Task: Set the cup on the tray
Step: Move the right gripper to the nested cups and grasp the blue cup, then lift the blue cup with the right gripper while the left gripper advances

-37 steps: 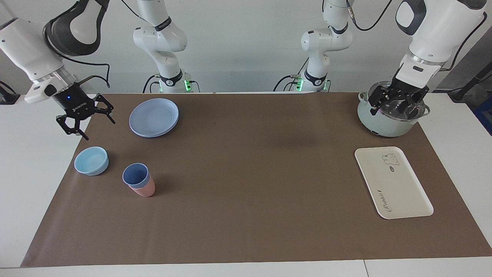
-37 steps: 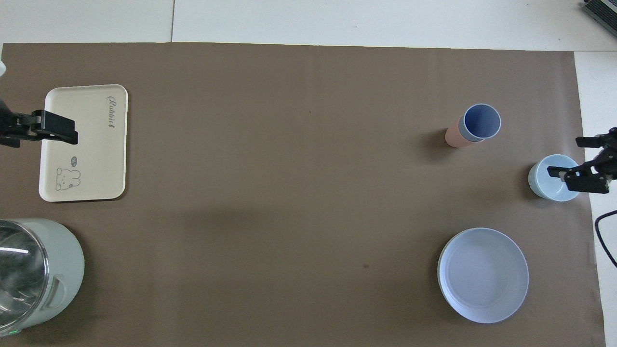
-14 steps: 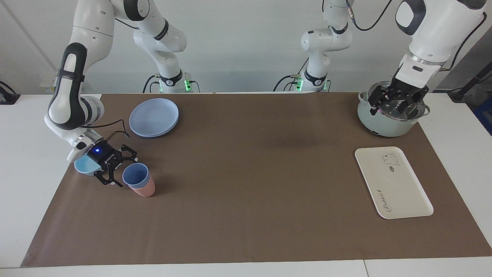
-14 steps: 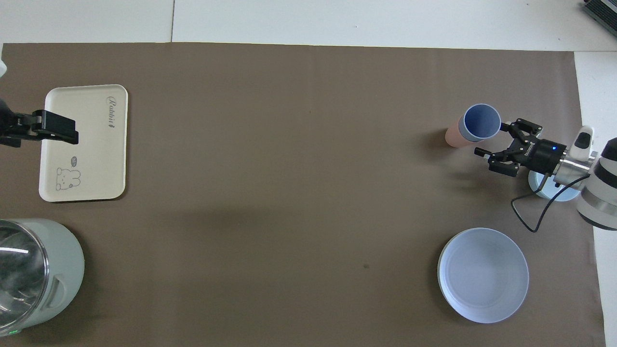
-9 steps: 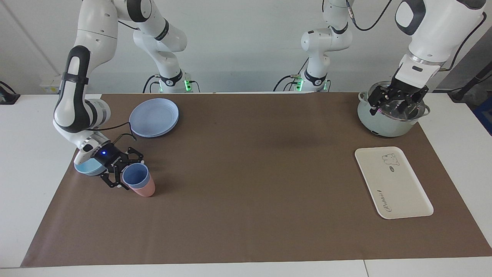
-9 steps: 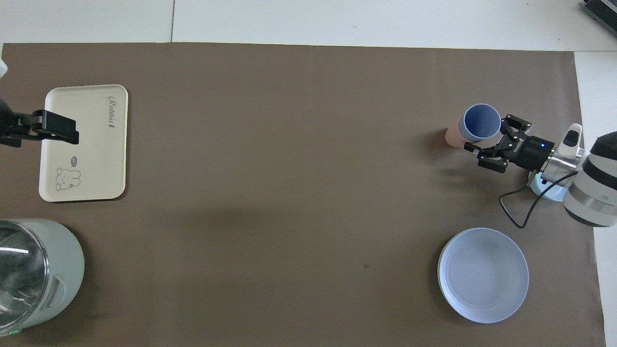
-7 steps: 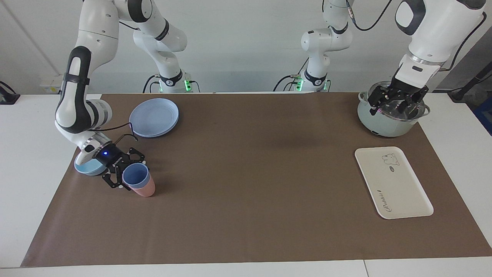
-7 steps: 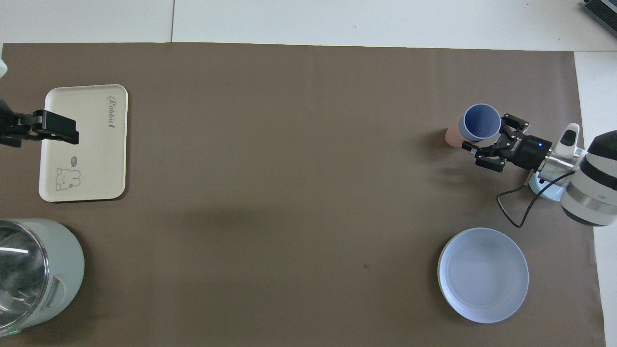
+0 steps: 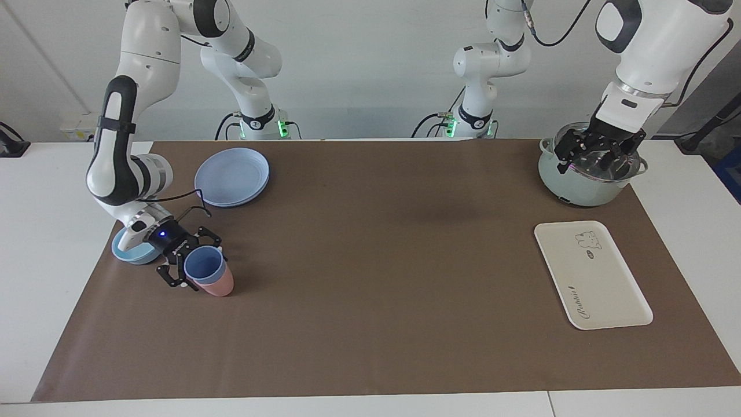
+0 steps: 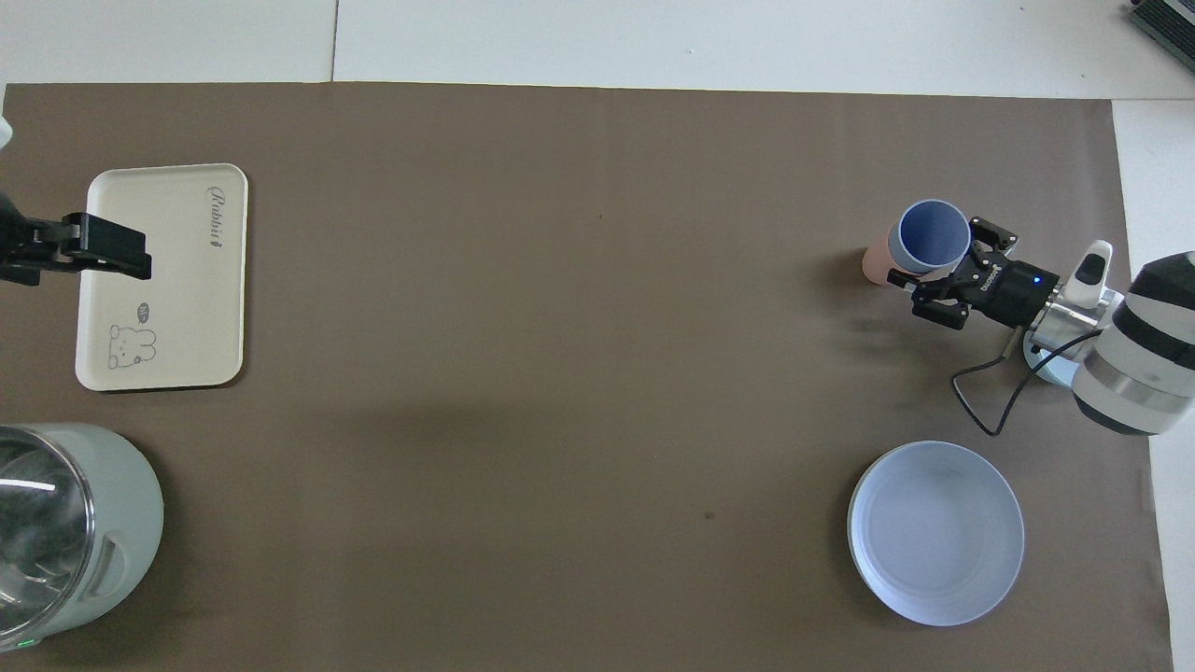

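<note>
The periwinkle-blue cup point(image 9: 202, 265) stands nested in a pink cup point(image 9: 220, 286) toward the right arm's end of the table; it also shows in the overhead view point(image 10: 931, 233). My right gripper point(image 9: 198, 267) is low at the cup, open, with one finger on each side of the blue cup's rim point(image 10: 936, 252). The cream tray point(image 9: 602, 284) lies flat toward the left arm's end, bare point(image 10: 187, 280). My left gripper point(image 9: 599, 155) waits open and empty in the air over the tray.
A light-blue bowl point(image 9: 127, 253) sits beside the cups, partly under my right wrist. A stack of round blue plates point(image 9: 231, 175) lies nearer to the robots. A pale green pot point(image 9: 579, 188) stands nearer to the robots than the tray.
My right gripper came down from over the bowl and slid up to the cup stack, fingers now astride the blue cup. The left arm has not moved.
</note>
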Robot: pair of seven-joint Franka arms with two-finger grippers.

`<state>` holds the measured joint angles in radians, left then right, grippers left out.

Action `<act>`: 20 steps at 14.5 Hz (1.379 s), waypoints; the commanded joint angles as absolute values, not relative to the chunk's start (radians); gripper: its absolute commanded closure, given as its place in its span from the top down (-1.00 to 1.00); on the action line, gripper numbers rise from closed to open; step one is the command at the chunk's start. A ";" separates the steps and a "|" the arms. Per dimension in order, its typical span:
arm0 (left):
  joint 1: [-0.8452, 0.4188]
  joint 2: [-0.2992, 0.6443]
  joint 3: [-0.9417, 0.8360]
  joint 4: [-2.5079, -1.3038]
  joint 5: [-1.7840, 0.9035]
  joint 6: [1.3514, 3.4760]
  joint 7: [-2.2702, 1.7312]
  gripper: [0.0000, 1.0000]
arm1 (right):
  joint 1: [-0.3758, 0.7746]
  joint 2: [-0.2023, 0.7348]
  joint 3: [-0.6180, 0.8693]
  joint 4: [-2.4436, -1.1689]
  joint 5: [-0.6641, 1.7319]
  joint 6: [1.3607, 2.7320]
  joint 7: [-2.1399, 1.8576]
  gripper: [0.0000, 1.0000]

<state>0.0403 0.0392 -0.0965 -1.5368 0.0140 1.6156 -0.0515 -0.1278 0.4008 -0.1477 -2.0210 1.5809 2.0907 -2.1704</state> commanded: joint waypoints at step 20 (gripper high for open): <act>0.021 0.017 -0.104 -1.568 -0.125 1.623 -0.066 1.00 | 0.001 0.227 -0.143 -1.964 1.257 2.325 -1.724 -1.00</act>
